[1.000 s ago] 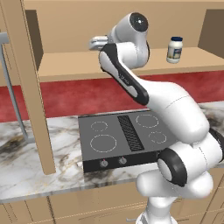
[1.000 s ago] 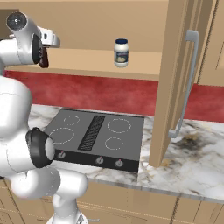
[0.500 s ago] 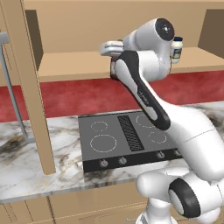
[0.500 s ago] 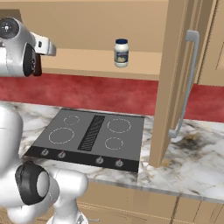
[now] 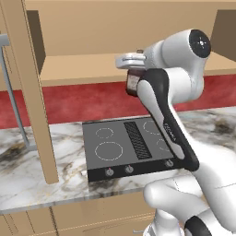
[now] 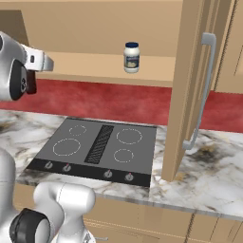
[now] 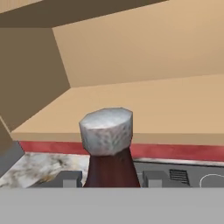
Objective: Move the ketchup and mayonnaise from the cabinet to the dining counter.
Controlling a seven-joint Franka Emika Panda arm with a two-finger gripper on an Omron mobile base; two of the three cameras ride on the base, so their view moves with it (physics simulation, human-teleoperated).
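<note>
Gripper point(image 7: 112, 179), lower centre of the hand view, clamps the ketchup point(image 7: 109, 148) between its tips, bottle upright with its long axis vertical and its cap at the top. Left base view, upper centre: the ketchup hangs just outside the cabinet point(image 5: 73, 64) shelf edge, above the cooktop point(image 5: 133, 143). Mayonnaise point(image 6: 131, 57) stands on the shelf, upper centre of the right base view.

A black four-ring cooktop point(image 6: 97, 148) with a central vent strip lies flush in a brown-veined marble worktop point(image 6: 218, 178), its row of knobs point(image 6: 88, 170) along the 6 o'clock edge. A red backsplash point(image 6: 118, 102) runs at 12 o'clock from it. Tan drawer fronts point(image 5: 69, 216) sit below the worktop's front edge.
</note>
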